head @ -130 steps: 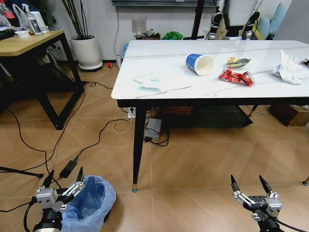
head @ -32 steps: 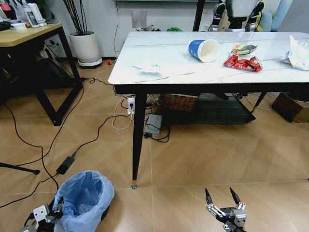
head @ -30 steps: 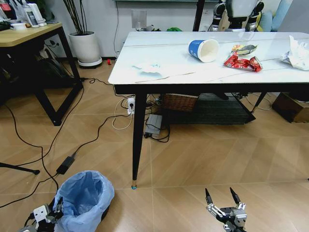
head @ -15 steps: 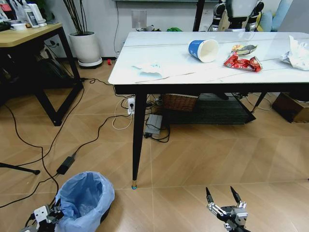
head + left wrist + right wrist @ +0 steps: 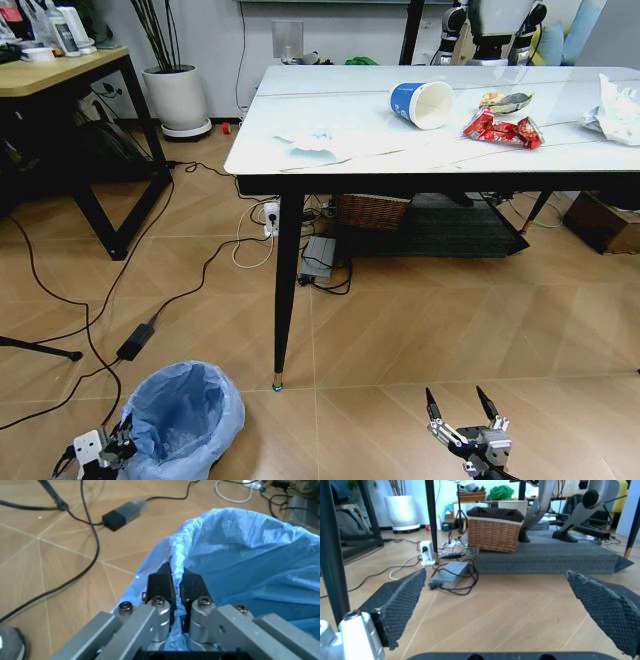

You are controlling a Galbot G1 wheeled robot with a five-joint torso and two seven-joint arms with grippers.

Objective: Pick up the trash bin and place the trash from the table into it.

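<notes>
Left tool (image 5: pixel 177 592) is pinched shut on the bag-lined rim of the trash bin (image 5: pixel 190 415) to slide it along the floor; right tool (image 5: pixel 460 408) hangs spread and empty; trash (image 5: pixel 502 129) waits up on the worktop (image 5: pixel 300 105).

1. The trash bin (image 5: pixel 185 418) is lined with thin, crinkly light-blue plastic film that has a soft sheen.
2. The left gripper (image 5: pixel 176 578) has matt black fingers (image 5: pixel 161 587) on bare brushed-metal links with small bolts, pinched onto the liner's rim.
3. The right gripper (image 5: pixel 461 413) carries spread matt black pads (image 5: pixel 397 602) with a rough, dimpled grain.
4. The table (image 5: pixel 300 170) has a glossy, smooth marble-look top and matt black legs.
5. The floor (image 5: pixel 420 330) is smooth wood-look boards with a low sheen.
</notes>
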